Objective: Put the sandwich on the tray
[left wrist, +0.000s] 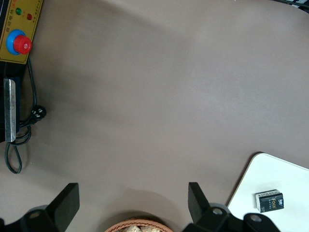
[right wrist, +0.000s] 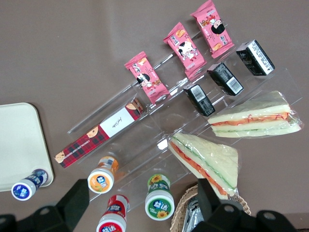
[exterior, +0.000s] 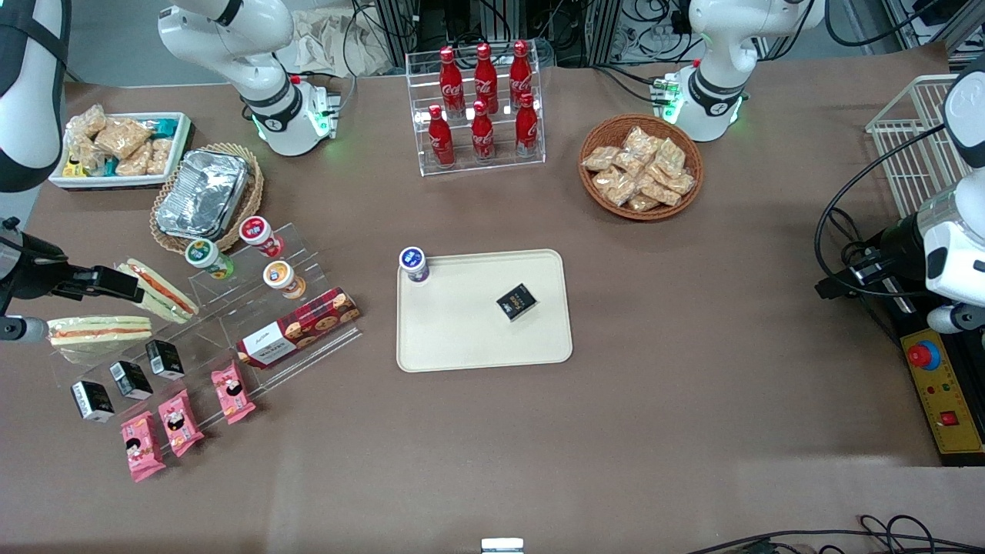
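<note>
Sandwich (exterior: 98,332) lying at frame's left edge on the clear stand, untouched. Gripper (right wrist: 143,200) hovering above, spread wide, empty. Risk: grabbing the red-filled wedge (exterior: 160,290) just above by mistake. Tray (exterior: 462,331) waiting mid-frame on counter (exterior: 692,400).

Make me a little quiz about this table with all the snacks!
1. True or false: the paler sandwich already lies on the tray.
2. What stands at the tray's corner? A) a cola bottle B) a blue-capped cup C) a pink snack packet
3. Fill in the word: the gripper hangs above the clear snack stand, near the sandwiches, with its fingers ____.

Key: 1 false, it rests on the snack stand; 2 B; 3 open.
</note>
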Available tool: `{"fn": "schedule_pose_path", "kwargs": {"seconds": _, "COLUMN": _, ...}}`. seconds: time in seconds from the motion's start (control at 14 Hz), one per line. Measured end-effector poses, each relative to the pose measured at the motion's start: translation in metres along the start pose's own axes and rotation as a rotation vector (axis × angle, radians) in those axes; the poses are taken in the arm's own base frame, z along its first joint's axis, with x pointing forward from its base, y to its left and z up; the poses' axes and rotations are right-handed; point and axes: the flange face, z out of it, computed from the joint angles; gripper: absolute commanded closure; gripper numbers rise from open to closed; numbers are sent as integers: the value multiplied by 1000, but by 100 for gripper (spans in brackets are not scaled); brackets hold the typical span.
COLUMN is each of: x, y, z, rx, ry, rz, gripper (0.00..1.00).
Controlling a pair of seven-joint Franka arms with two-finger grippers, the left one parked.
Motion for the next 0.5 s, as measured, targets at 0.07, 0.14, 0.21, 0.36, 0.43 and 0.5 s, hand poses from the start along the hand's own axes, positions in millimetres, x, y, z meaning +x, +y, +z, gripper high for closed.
{"fn": "schedule_pose_path", "kwargs": {"seconds": 0.07, "x": 0, "y": 0, "z": 0, "rx": 0, "ry": -2, "rz": 0, "gripper": 0}}
{"fn": "schedule_pose_path", "kwargs": {"seconds": 0.14, "x": -1, "y": 1, "z": 0, "rx": 0, "ry": -4, "rz": 1, "gripper": 0}}
{"fn": "schedule_pose_path", "kwargs": {"seconds": 0.21, "x": -1, "y": 1, "z": 0, "rx": 0, "ry": -5, "rz": 2, "gripper": 0}}
{"fn": "schedule_pose_path", "kwargs": {"seconds": 0.36, "x": -1, "y": 0, "z": 0, "rx": 0, "ry": -5, "rz": 1, "gripper": 0}}
{"fn": "schedule_pose_path", "kwargs": {"seconds": 0.43, "x": -1, "y": 1, "z": 0, "rx": 0, "ry": -5, "rz": 1, "gripper": 0}}
{"fn": "schedule_pose_path", "kwargs": {"seconds": 0.5, "x": -1, "y": 1, "z": 0, "rx": 0, "ry": -5, "rz": 2, "gripper": 0}}
